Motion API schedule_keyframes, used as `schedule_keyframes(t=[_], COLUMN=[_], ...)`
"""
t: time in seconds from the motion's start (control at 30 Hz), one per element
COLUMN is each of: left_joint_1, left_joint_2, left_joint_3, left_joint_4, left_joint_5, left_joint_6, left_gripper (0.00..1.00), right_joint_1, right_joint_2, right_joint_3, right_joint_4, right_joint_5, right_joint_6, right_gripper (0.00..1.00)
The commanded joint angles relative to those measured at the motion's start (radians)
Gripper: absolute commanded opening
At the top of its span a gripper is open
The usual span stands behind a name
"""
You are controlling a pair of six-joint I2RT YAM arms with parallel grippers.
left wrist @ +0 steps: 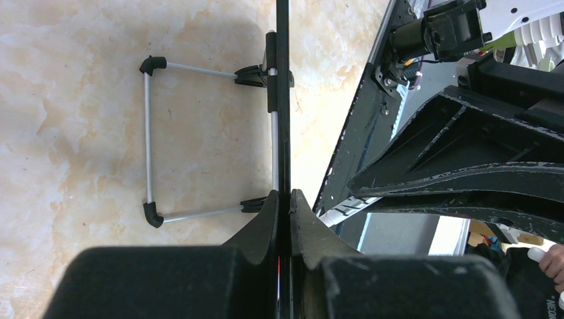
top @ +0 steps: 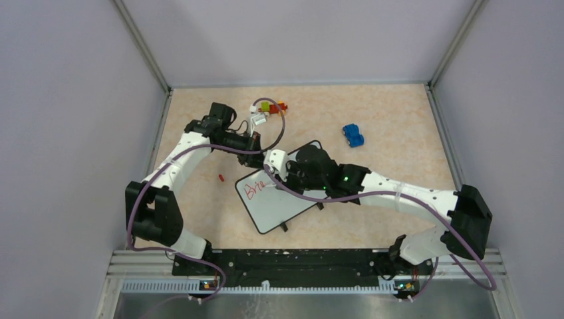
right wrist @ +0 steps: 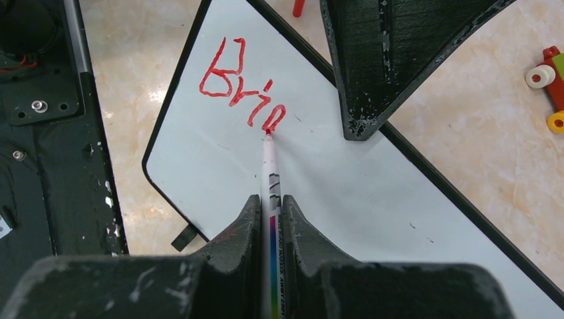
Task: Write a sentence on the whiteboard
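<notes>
Whiteboard [top: 282, 203] was held tilted up, near both arms, left fingers [left wrist: 274, 206] clamped on its edge. Right fingers [right wrist: 259, 211] gripped the marker [right wrist: 269, 166], its long axis running straight ahead, tip touching the unfinished sentence [right wrist: 239, 86]; blank board lay rightward.

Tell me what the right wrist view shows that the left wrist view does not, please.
Only the right wrist view shows the whiteboard face-on, the sentence begun in red, and the right claw shut on the marker, its tip on the last letter. Only the left wrist view shows the wire stand fixed to the board, and the left claw shut on the board's thin dark edge. Both show the whiteboard and the beige table.
</notes>
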Motion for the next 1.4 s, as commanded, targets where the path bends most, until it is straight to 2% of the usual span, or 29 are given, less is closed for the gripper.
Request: schedule_keyframes(t=[0.0, 0.27, 0.57, 0.83, 1.37], left_joint_1=[-0.008, -0.008, -0.008, -0.008, -0.008], left_joint_2=[-0.021, -0.025, -0.029, -0.028, -0.020], left_joint_3=[-0.010, -0.008, -0.013, -0.012, -0.004], left_joint_4=[-0.023, -0.026, -0.024, -0.024, -0.028], left_joint_5=[0.030, 0.027, 0.029, 0.031, 0.032], left_joint_6=[0.015, 0.014, 0.013, 0.014, 0.013], left_gripper=[0.00, 0.00, 0.00, 0.00, 0.00], right_joint_1=[0.007, 0.036, 0.049, -0.010, -0.017], right_joint_2=[-0.029, -0.011, 0.006, -0.057, -0.029], right_joint_3=[-0.018, -0.017, 0.060, 0.082, 0.107], right_joint_4=[-0.007, 0.000, 0.003, -0.011, 0.004], right_joint_5=[-0.017, -0.023, -0.028, -0.011, 0.031], right_joint_6=[-0.009, -0.008, -0.003, -0.013, -0.023], right_gripper=[0.00, 0.00, 0.00, 0.00, 0.00])
